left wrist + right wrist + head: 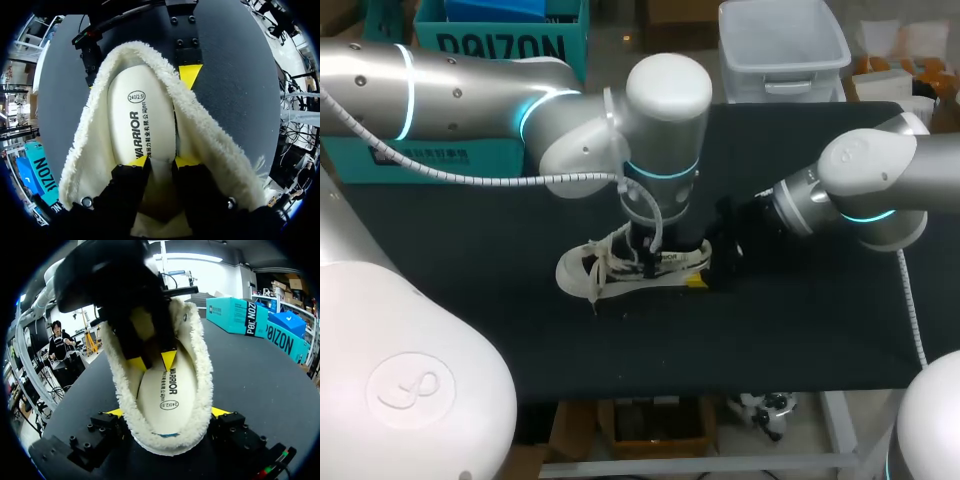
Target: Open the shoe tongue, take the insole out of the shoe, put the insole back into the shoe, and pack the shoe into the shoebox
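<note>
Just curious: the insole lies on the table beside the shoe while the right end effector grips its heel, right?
No: the insole lies inside the shoe, as the left wrist view shows. The right end effector does grip the heel.

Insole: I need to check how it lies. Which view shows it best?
Left wrist view: it looks straight into the shoe, the insole filling the opening beyond the left gripper. Right wrist view shows its heel part, the rest behind that gripper. Head view: partly hidden by the left arm.
</note>
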{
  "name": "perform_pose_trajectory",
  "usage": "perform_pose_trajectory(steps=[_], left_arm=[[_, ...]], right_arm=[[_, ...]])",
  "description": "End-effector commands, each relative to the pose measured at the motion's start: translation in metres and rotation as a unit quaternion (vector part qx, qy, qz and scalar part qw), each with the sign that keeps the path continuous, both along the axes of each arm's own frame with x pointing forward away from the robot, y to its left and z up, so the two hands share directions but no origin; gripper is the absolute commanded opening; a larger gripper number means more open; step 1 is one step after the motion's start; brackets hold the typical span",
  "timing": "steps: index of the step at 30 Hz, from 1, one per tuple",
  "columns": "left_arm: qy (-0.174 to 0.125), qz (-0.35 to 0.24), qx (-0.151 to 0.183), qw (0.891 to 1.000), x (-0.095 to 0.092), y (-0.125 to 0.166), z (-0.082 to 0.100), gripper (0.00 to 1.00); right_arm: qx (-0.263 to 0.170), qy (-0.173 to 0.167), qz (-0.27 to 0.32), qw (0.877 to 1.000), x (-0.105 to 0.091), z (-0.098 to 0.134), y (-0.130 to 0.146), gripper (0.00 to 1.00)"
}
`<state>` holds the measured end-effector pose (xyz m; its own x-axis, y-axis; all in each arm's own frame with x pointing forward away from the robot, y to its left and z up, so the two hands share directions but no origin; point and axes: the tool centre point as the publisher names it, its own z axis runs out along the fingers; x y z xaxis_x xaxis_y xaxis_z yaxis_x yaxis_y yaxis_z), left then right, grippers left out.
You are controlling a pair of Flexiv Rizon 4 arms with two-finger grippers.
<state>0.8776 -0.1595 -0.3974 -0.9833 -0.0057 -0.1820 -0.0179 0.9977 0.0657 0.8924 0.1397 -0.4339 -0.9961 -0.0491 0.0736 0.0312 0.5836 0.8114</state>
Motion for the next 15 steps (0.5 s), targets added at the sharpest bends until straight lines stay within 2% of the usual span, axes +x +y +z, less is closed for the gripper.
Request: perform_pose_trajectory(steps=[1,4,8,9,10,11,15], left_arm=[[-0.017,-0.001,-0.004,1.000,0.031,-0.001,-0.113,0.35],[-0.034,-0.001,-0.002,0.999,0.038,-0.001,-0.112,0.33],[-0.037,-0.002,0.000,0.999,0.045,0.001,-0.114,0.32],[-0.041,-0.002,0.002,0.999,0.049,0.001,-0.116,0.26],[-0.042,-0.002,0.002,0.999,0.051,0.001,-0.116,0.05],[-0.044,-0.001,0.002,0.999,0.053,0.001,-0.116,0.00],[-0.052,-0.001,-0.002,0.999,0.060,0.002,-0.112,0.00]], right_arm=[[0.002,0.001,0.002,1.000,-0.001,-0.008,0.002,0.00],[0.002,0.001,0.002,1.000,-0.001,-0.008,0.002,0.00],[0.002,0.001,0.002,1.000,-0.001,-0.008,0.002,0.00],[0.002,0.001,0.002,1.000,-0.001,-0.008,0.002,0.00],[0.002,0.001,0.002,1.000,-0.001,-0.008,0.002,0.00],[0.002,0.001,0.002,1.000,-0.001,-0.008,0.002,0.00],[0.002,0.001,0.002,1.000,-0.001,-0.008,0.002,0.00]])
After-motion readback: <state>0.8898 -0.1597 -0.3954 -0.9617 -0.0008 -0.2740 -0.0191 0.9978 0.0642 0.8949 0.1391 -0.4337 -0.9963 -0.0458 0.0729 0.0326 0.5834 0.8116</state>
